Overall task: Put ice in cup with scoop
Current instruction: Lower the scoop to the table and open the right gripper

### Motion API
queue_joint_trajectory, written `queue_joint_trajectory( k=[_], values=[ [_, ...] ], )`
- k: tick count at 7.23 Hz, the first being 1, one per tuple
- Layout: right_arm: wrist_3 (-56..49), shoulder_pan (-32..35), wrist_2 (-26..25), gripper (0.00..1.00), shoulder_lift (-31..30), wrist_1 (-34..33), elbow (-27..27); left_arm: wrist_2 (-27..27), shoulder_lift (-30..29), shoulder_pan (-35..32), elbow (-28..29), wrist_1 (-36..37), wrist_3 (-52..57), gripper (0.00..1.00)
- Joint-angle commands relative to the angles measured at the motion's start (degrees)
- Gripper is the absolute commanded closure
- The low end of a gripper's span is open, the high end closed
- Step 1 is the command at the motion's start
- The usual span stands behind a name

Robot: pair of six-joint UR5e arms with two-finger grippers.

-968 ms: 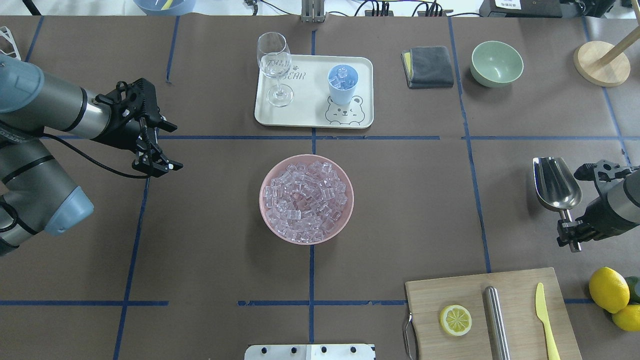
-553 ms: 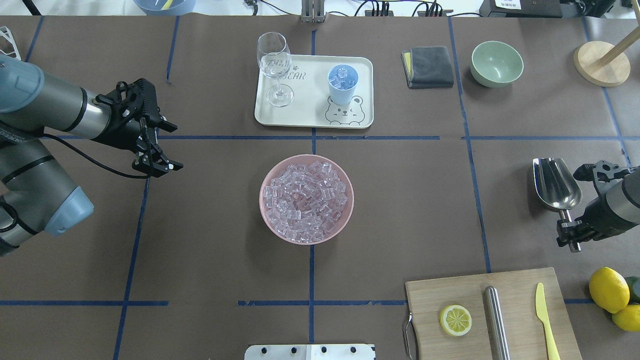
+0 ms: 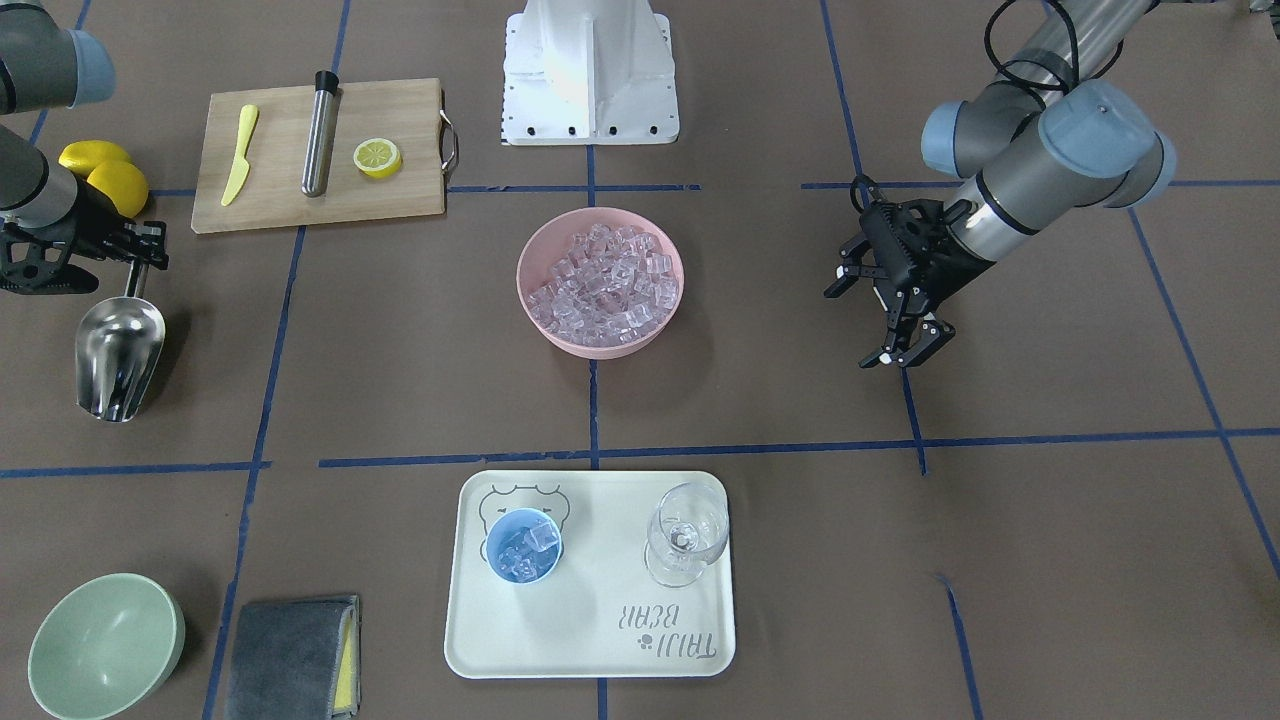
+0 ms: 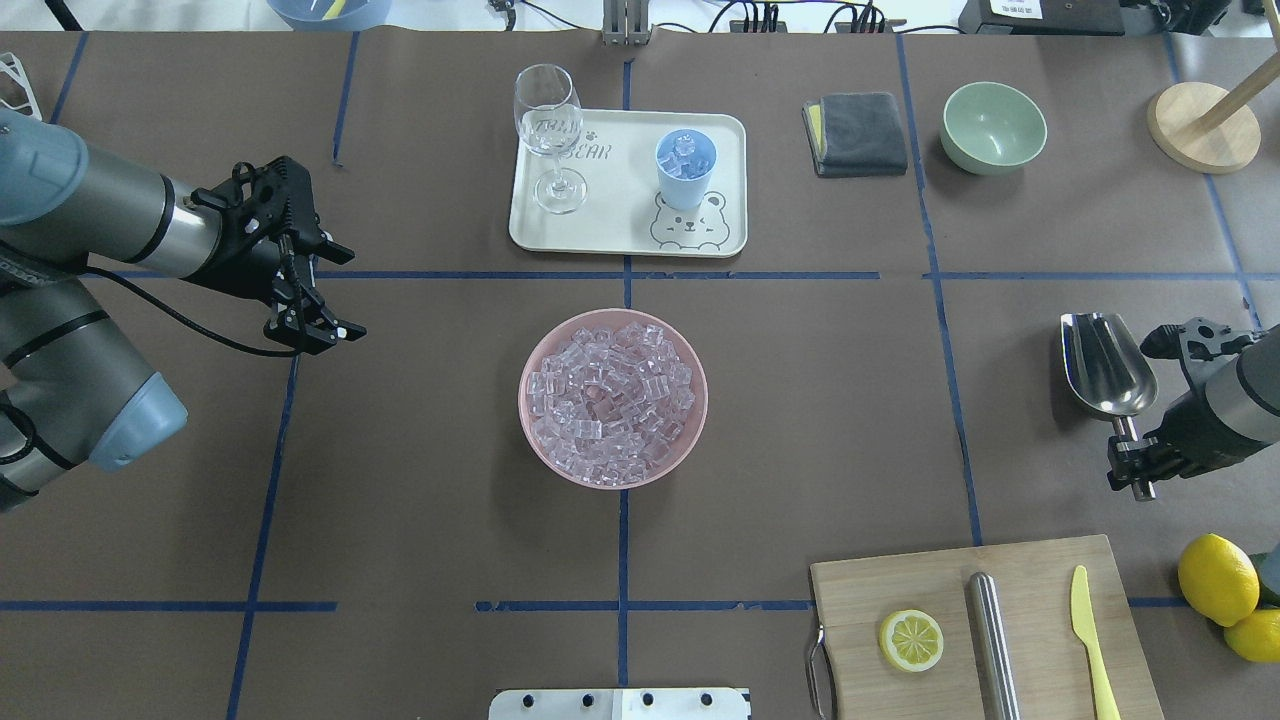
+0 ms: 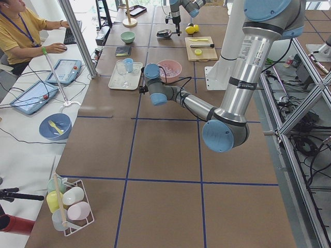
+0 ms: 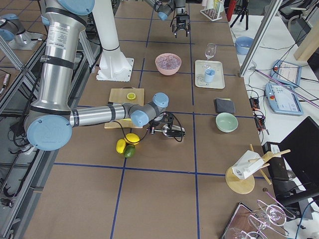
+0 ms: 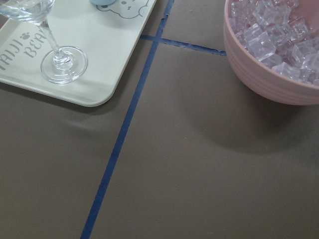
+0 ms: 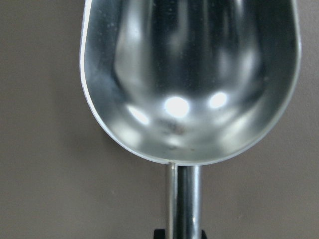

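Black and spread wide, the left hand (image 4: pixel 338 290) hangs idle, well to the left of the pink bowl (image 4: pixel 527 430). The bowl is heaped with ice (image 4: pixel 612 395). Beyond the bowl and slightly to its right, the light-blue cup (image 4: pixel 686 172) stands upright on its tray (image 4: pixel 600 215) with a few cubes inside. Far right of the bowl, the right hand (image 4: pixel 1135 465) is clamped on the scoop (image 4: pixel 1107 365) by its rod handle. If another load is wanted, I'd bring the scoop in low, dig under the heap, then carry it level to the cup. The scoop is shiny steel, deep and rounded, and its trough is empty.
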Motion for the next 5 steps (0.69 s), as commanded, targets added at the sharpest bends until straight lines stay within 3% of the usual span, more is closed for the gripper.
queue_joint_trajectory(
  k=[1,3,5],
  values=[
    [1.32,0.00,-0.06,0.00,0.03,0.18,0.17,0.00,0.08,-0.14,-0.04,0.00,0.00,0.00],
    [1.23,0.52,0.03,0.00,-0.75,0.18,4.53,0.09,0.16,-0.67,0.05,0.44,-0.17,0.00],
    [0.71,4.10,0.03,0.00,-4.26,-0.09,12.09,3.49,5.42,-3.73,-0.30,1.31,-1.06,0.00]
  ],
)
